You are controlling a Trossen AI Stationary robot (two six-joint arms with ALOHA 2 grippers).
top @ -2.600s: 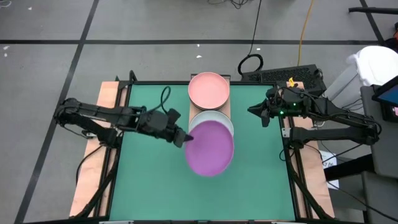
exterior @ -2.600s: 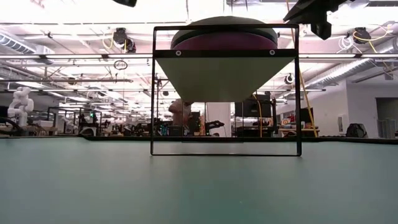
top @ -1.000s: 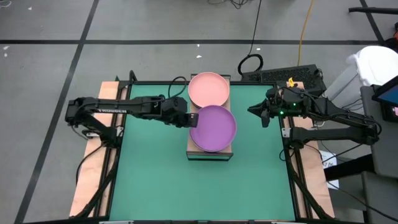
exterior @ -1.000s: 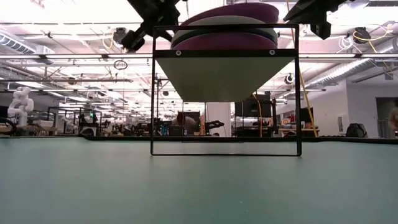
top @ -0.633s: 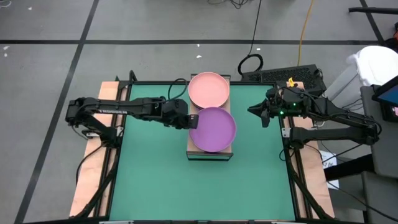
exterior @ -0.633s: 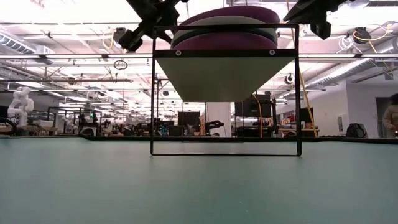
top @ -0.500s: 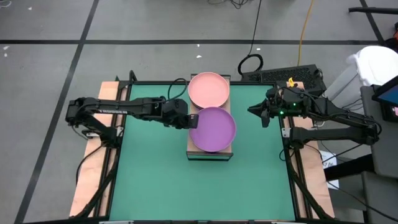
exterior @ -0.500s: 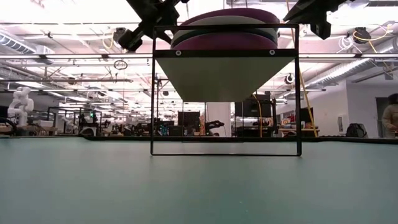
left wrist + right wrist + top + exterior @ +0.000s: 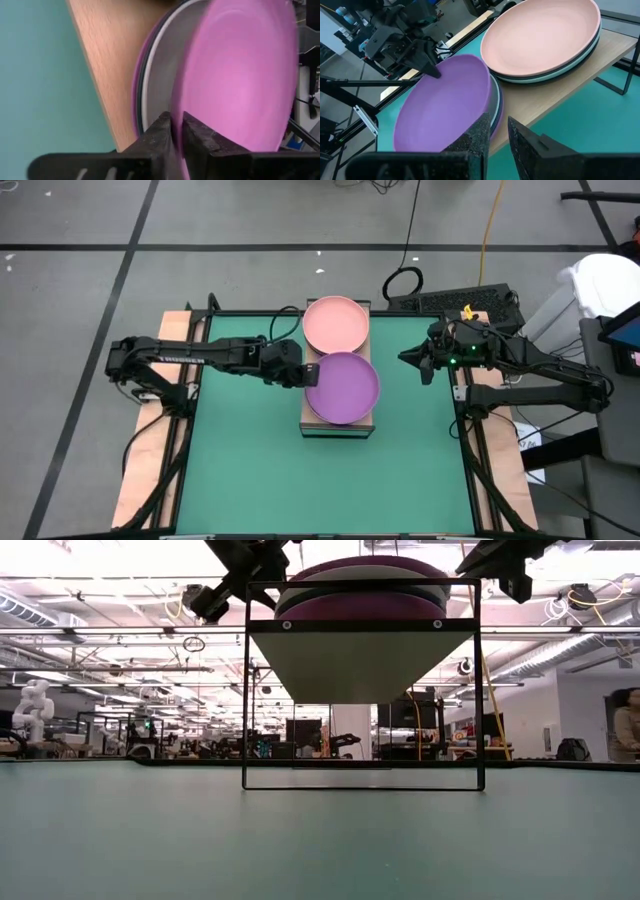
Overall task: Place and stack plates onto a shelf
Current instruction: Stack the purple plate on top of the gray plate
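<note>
On shelf (image 9: pixel 308 368), near stack: left gripper (image 9: pixel 303 375) jaws opening around purple plate (image 9: pixel 342 386) rim, plate seated on stack. Release straight, retract level, avoid dragging. Right gripper (image 9: pixel 409 359) parked beside shelf, jaws nearly closed, empty.

Low view: top edge cuts off my left gripper (image 9: pixel 262 552) but not the purple plate (image 9: pixel 366 562). The shelf (image 9: pixel 309 418) is mostly covered by plates from above. Lower plates (image 9: pixel 545 75) under the pink plate (image 9: pixel 540 37) show rims only; count unclear.
</note>
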